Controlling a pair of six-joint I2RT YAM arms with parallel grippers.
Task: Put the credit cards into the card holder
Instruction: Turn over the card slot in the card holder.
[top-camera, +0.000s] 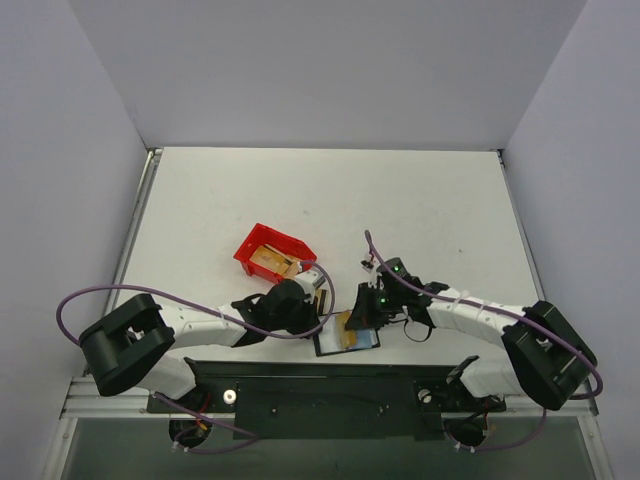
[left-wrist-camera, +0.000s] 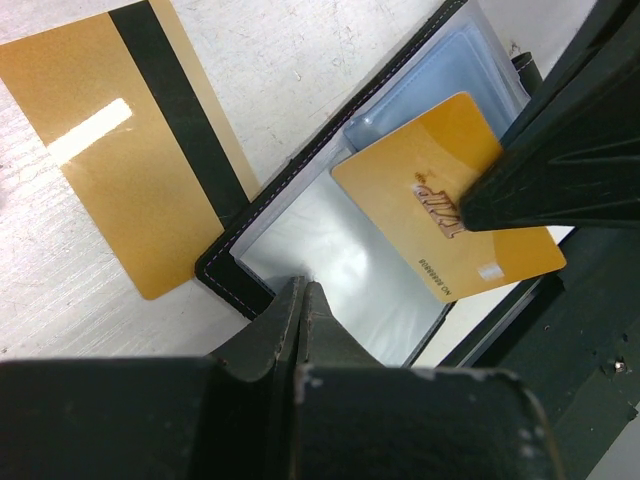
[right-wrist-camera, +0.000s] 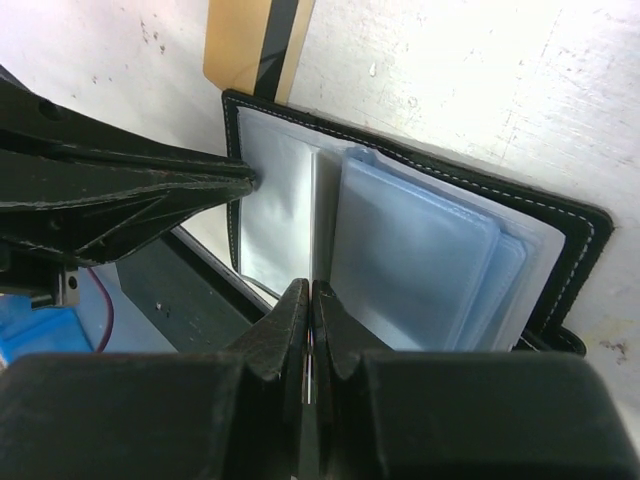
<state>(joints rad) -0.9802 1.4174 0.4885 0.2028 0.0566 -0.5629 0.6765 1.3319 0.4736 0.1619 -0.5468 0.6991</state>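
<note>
Top view: the wallet (top-camera: 328, 346) lies open on the tabletop (top-camera: 300, 190) near its front edge, between the two arms. The left gripper (top-camera: 322, 316) and the right gripper (top-camera: 362, 322) are both met over it. A red bin (top-camera: 246, 254) with more cards (top-camera: 270, 261) stands just behind the left gripper, apart from the wallet.

Left wrist view: the left jaws are seen shut, with nothing between them, their tips set on the wallet's pale inside (left-wrist-camera: 330, 250), apparently pinning it. A gold card (left-wrist-camera: 430, 190) is held tilted above the clear sleeves by the right gripper. Its far edge is covered by a right finger (left-wrist-camera: 560, 170). A striped card (left-wrist-camera: 130, 170) lies flat on the tabletop, one corner touching the wallet's black border.

Right wrist view: the right jaws are shut tight, tips over the sleeves (right-wrist-camera: 420, 250) at the fold. The gold card cannot be made out here. A left finger (right-wrist-camera: 130, 200) bears on the wallet's other leaf, and the striped card (right-wrist-camera: 250, 40) shows beyond the border.

The cards are judged light, thin, stiff and slick, best taken by a free short edge and fed corner-first. The sleeves look soft and limp, so their mouth would need to be held open. The wallet is likely to slide or fold unless kept pinned.
</note>
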